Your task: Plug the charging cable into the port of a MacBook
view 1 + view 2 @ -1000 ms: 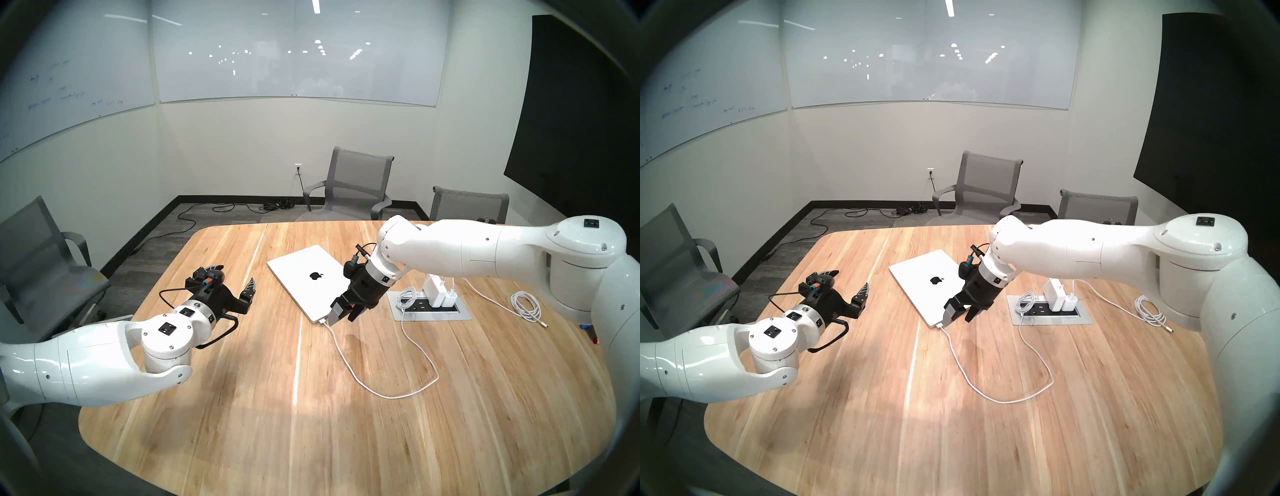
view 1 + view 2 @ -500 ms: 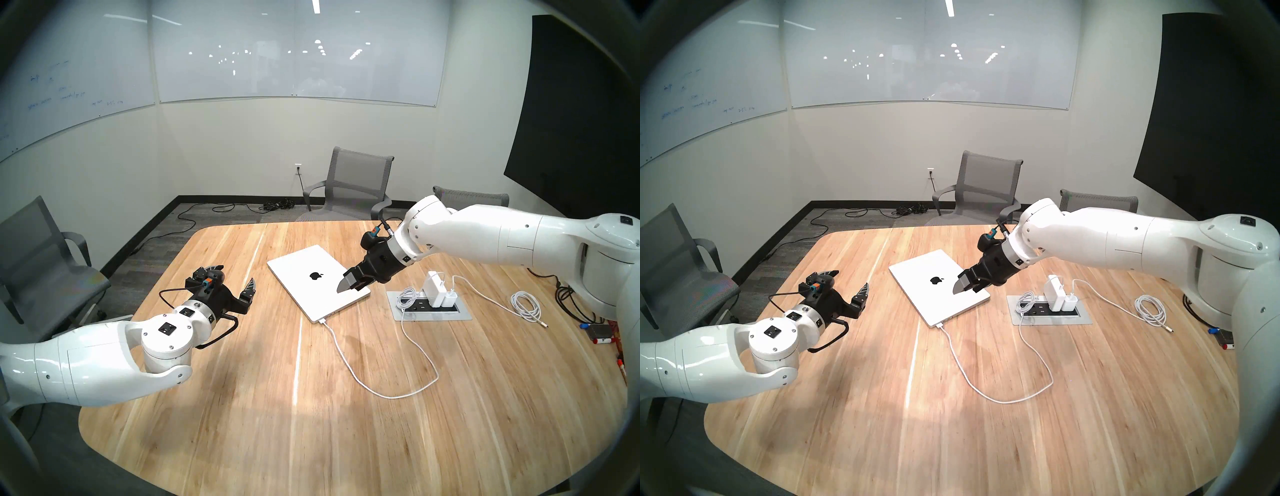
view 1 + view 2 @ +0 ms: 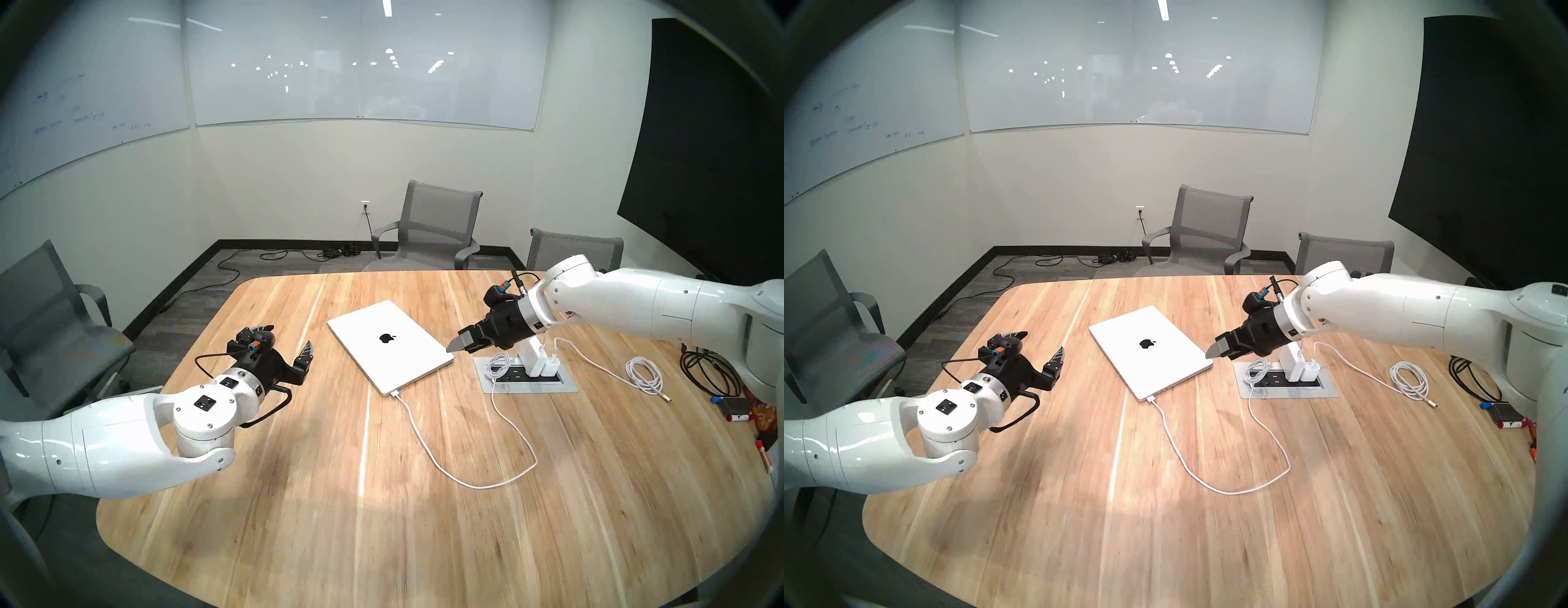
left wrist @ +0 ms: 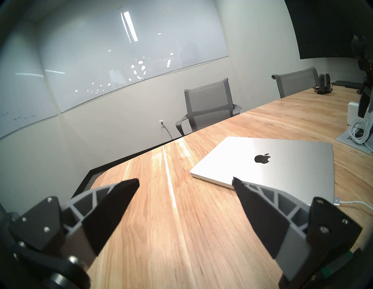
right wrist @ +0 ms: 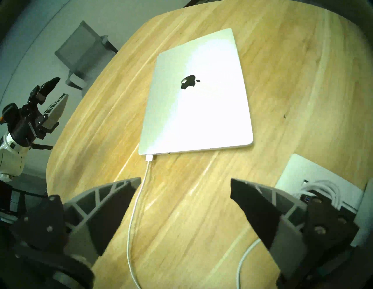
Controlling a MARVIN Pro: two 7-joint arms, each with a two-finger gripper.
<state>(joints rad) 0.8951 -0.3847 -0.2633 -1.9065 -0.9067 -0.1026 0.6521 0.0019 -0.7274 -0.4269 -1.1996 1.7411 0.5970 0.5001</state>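
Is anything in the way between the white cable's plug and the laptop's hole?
No, nothing is. The charging cable already has its plug sitting against the near side edge of the MacBook, at its corner. The right gripper hangs open above the table, holding nothing.

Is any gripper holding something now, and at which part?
Nothing is held. The left gripper and right gripper are both open and empty; the thin white charging cable sits plugged into the closed silver MacBook.
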